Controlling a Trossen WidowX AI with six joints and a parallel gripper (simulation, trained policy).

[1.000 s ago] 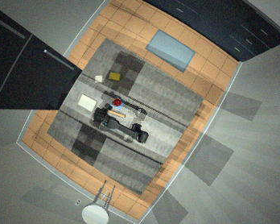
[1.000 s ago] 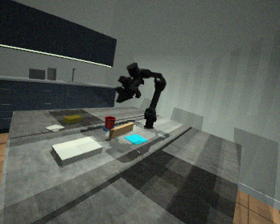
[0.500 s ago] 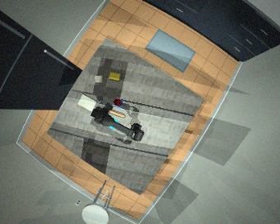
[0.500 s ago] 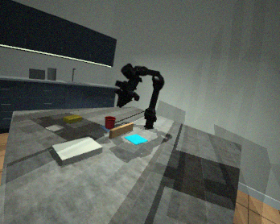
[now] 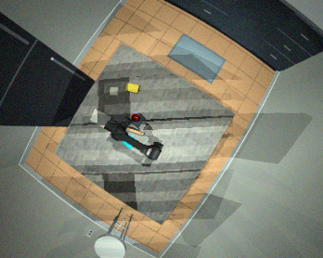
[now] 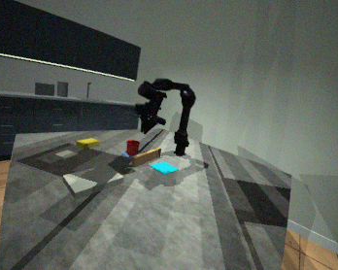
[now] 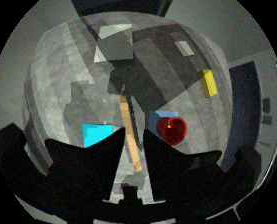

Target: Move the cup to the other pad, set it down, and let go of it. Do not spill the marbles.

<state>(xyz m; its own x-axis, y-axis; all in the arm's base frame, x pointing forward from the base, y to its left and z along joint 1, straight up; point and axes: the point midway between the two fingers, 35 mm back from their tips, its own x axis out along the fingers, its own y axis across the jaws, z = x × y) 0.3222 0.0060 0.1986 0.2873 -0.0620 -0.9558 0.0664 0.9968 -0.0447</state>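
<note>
A red cup (image 5: 135,117) (image 6: 132,147) (image 7: 171,131) stands upright on the blue pad (image 6: 125,153) (image 7: 154,120). A small yellow and purple speck shows inside it in the wrist view; the marbles cannot be told apart. The cyan pad (image 5: 127,145) (image 6: 164,168) (image 7: 97,135) is bare, on the other side of a wooden bar (image 5: 135,131) (image 6: 146,157) (image 7: 130,132). My gripper (image 6: 145,130) (image 7: 134,131) is partly open and empty. It hangs above the table, higher than the cup and clear of it. In the wrist view the cup appears beyond the right finger.
A yellow block (image 5: 133,87) (image 6: 87,143) (image 7: 208,83) and a small pale tile (image 5: 113,91) (image 6: 65,153) (image 7: 184,48) lie farther off. A larger white slab (image 5: 98,117) (image 6: 79,184) (image 7: 115,31) lies partly in shadow. The wooden bar stands between the two pads.
</note>
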